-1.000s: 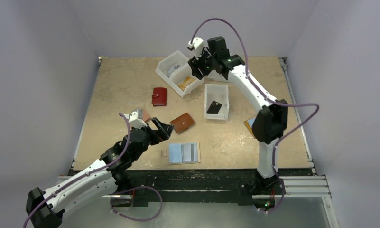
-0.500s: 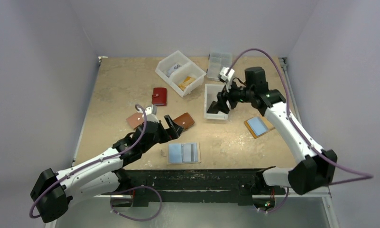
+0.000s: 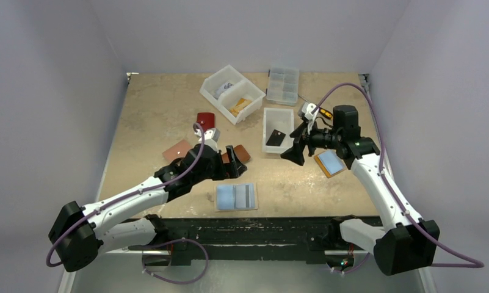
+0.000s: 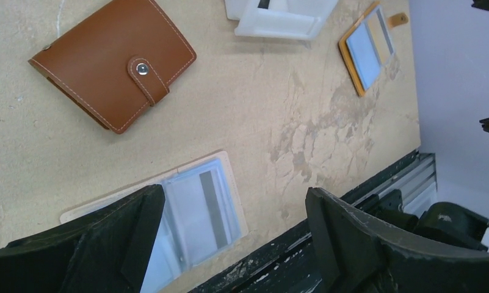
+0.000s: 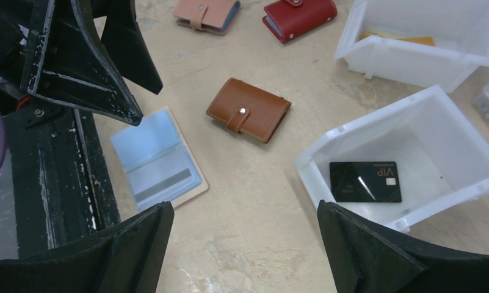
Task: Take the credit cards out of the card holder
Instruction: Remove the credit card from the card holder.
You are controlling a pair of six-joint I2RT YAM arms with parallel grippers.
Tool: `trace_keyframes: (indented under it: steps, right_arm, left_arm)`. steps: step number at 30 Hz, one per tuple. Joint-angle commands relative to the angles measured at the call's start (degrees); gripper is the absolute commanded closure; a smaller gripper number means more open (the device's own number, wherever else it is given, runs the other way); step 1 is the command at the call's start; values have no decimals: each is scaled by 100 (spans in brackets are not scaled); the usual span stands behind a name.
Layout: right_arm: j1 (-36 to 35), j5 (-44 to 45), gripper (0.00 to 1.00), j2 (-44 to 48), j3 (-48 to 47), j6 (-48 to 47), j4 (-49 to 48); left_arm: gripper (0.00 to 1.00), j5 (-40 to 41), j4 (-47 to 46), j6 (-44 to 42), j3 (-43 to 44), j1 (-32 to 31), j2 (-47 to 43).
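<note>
Since both sets of fingers hang wide and empty, settle the approach from the overhead view first. The open card holder (image 3: 236, 196) lies flat near the front edge of the surface (image 3: 150, 116), with light blue credit cards (image 3: 227, 196) in its sleeves. The left fingers (image 3: 231, 161) hover by a closed brown holder (image 3: 242, 153) just behind it, and the right fingers (image 3: 293, 151) hang between a white bin (image 3: 278, 110) and an orange holder (image 3: 330, 163). From the left wrist you look down between the spread fingers onto the card holder, and the dark front rail (image 4: 327, 244) sits close beyond it. I'd have you pin the bare flap with one side and draw a card out along its sleeve, pulling away from the rail so nothing slips off the edge. From the right wrist, one black card (image 5: 365, 182) lies inside the bin, whose near wall stands to the right of the card holder. Keep clear of that wall rather than sweep across it. The bare stretch between the brown holder and the card holder looks like the best room to come down, though the left arm crowds that corner.
</note>
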State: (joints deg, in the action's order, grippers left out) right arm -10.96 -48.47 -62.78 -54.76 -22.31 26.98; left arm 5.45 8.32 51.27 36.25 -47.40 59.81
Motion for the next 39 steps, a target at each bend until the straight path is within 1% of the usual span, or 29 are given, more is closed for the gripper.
trace_keyframes:
  steps: [1,6,11,16,18,20,26,31,33,35,39]
  right_arm:
    - [50,-524,1,-148,64,43,-256]
    - [64,-700,1,-385,156,-262,-100]
    - [63,-858,1,-606,185,-531,26]
    - [63,-890,1,-667,255,-815,188]
    - [61,-907,1,-713,328,-855,193]
    - [62,-875,1,-789,373,-922,180]
    - [65,-853,1,-1273,138,-1132,318]
    - [61,-823,1,-1400,77,-1167,363]
    - [59,-753,1,-1359,103,-1176,344]
    - [59,-691,1,-1291,144,-1168,320]
    - [60,-602,1,-1124,275,-1108,232]
  left_arm:
    - [8,-371,512,-541,416,-57,144]
    - [9,-276,662,-556,304,-159,127]
    - [16,-191,655,-407,305,-271,387]
    - [31,-318,552,30,419,-410,1075]
    - [35,-376,608,137,561,-482,1402]
    - [36,-197,880,187,822,-635,1700]
    - [34,835,1922,584,1827,-1339,2590]
    - [32,1394,3183,991,2889,-1723,3656]
    - [31,1574,3560,1096,3170,-1878,3944]
    - [31,1709,3680,1151,3301,-2024,4093]
    - [31,1793,3628,1263,3327,-2245,4110]
